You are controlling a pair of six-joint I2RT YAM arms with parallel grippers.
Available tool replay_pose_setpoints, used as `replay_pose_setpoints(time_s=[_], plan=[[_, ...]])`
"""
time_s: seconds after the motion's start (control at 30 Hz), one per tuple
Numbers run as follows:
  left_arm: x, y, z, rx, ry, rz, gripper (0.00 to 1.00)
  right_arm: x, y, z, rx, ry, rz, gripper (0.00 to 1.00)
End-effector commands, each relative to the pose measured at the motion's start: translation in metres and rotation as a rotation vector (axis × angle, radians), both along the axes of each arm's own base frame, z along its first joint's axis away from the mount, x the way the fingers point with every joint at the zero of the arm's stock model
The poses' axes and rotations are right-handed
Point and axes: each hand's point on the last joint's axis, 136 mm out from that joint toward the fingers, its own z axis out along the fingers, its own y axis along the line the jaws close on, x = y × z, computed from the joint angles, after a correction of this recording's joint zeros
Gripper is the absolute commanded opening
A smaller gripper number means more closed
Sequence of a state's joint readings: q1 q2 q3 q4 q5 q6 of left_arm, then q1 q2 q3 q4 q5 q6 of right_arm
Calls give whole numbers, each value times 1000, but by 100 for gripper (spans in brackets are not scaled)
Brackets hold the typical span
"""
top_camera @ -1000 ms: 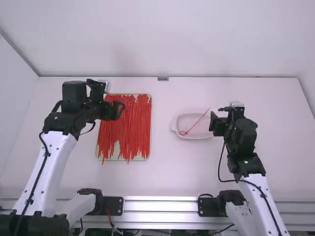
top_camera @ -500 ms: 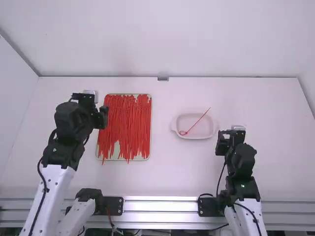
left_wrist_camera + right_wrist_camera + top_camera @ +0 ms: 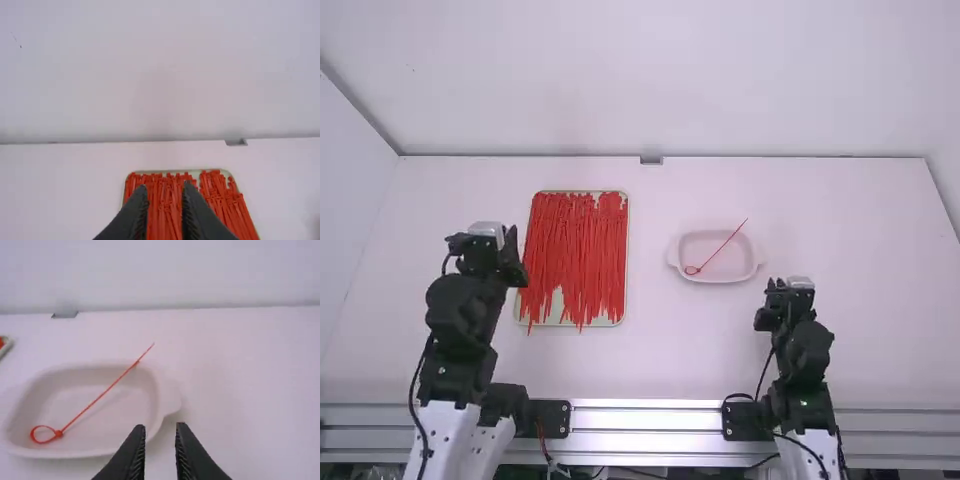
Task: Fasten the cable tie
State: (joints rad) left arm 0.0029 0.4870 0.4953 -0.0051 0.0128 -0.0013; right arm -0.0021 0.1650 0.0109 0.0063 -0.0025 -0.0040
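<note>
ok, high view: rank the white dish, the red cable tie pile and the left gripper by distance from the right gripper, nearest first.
From the right gripper:
1. white dish, just ahead of it, slightly toward the middle.
2. red cable tie pile, across the middle on the table's left half.
3. left gripper, at the pile's far left edge.
</note>
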Motion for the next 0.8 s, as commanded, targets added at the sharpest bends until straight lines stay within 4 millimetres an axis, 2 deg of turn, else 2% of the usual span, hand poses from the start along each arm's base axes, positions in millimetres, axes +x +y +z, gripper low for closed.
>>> replay_pose_setpoints(time_s=[0.0, 0.2, 0.33, 0.77], plan=[[-6, 1, -11, 3, -7, 10, 13, -1, 0, 2, 3, -23, -1, 13], [-19, 1, -42, 3, -7, 10, 0, -2, 0, 22, 3, -109, -1, 5], [-23, 1, -59, 3, -7, 10, 0, -3, 0, 31, 3, -148, -1, 0], [-30, 1, -103, 3, -7, 10, 0, -3, 0, 31, 3, -148, -1, 0]])
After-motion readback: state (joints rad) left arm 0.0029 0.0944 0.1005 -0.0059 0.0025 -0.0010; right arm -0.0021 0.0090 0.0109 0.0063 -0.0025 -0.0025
